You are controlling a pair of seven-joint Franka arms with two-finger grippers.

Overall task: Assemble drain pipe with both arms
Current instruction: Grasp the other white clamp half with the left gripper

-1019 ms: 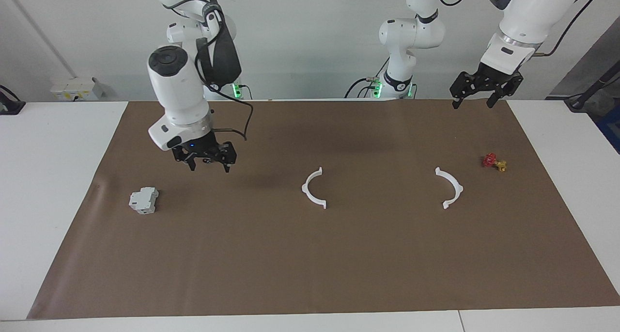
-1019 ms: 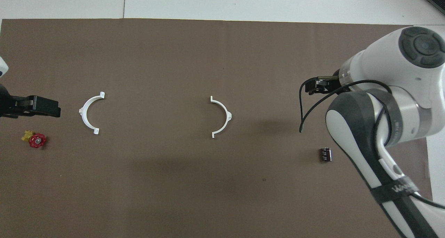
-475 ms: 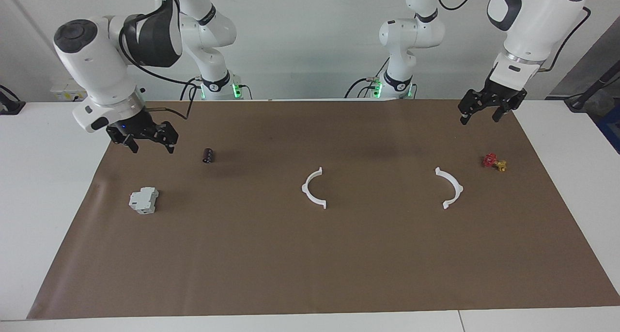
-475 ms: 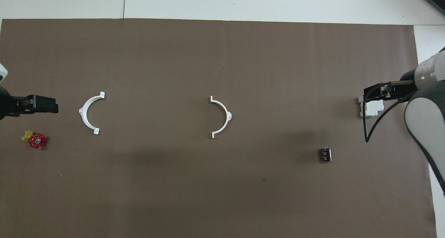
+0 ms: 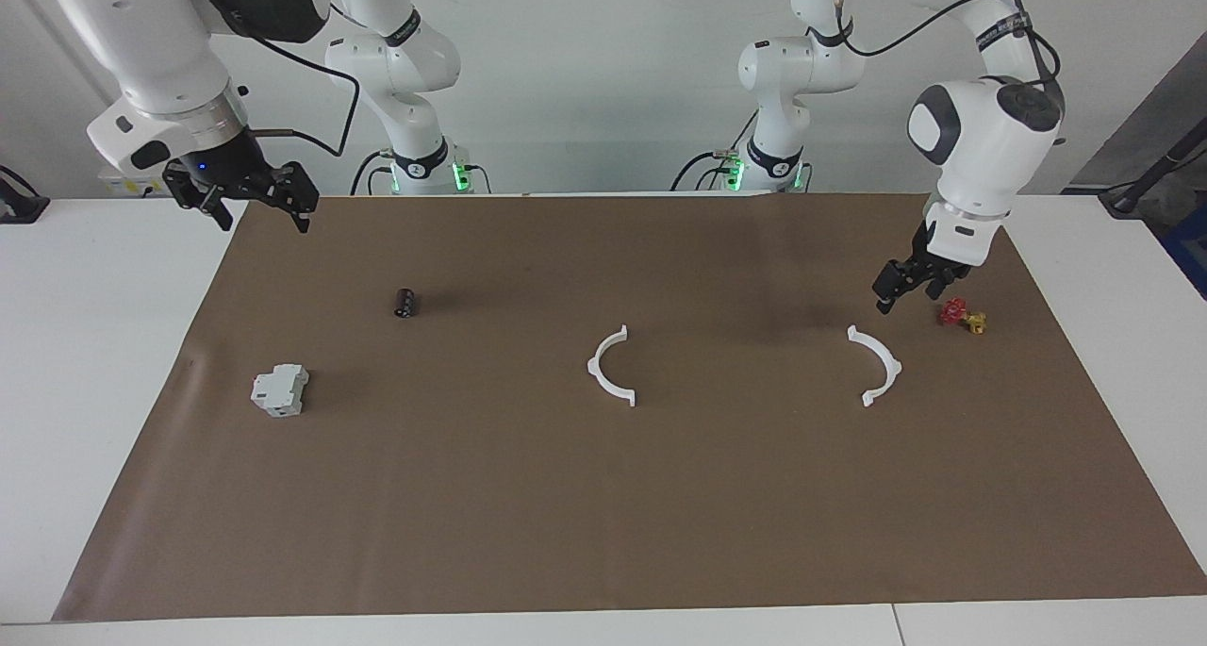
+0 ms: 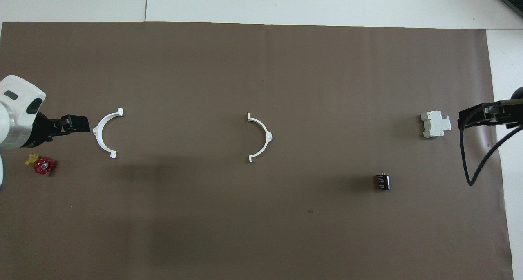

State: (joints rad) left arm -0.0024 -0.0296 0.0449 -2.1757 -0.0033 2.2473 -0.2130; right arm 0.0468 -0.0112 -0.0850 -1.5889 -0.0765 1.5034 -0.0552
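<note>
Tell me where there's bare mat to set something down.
Bare mat lies between the two half-rings, and everywhere farther from the robots than them. Crowded: the left tool hangs by the red valve.

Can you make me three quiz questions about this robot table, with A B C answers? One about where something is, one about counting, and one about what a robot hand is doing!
1. Where is the red valve?
A. toward the left arm's end of the mat
B. on the grey block
C. inside a half-ring

2. How many white half-rings lie on the mat?
A. one
B. two
C. four

3. What is the left gripper doing?
A. holding the black cylinder
B. resting on the grey block
C. hanging empty, low over the mat beside the valve

Answers:
1 A, the valve sits by the left arm's edge.
2 B, one half-ring lies mid-mat, the other half-ring near the valve, apart.
3 C, nothing is between its fingers; the cylinder and block lie toward the right arm's end, where the right gripper waits, raised.
</note>
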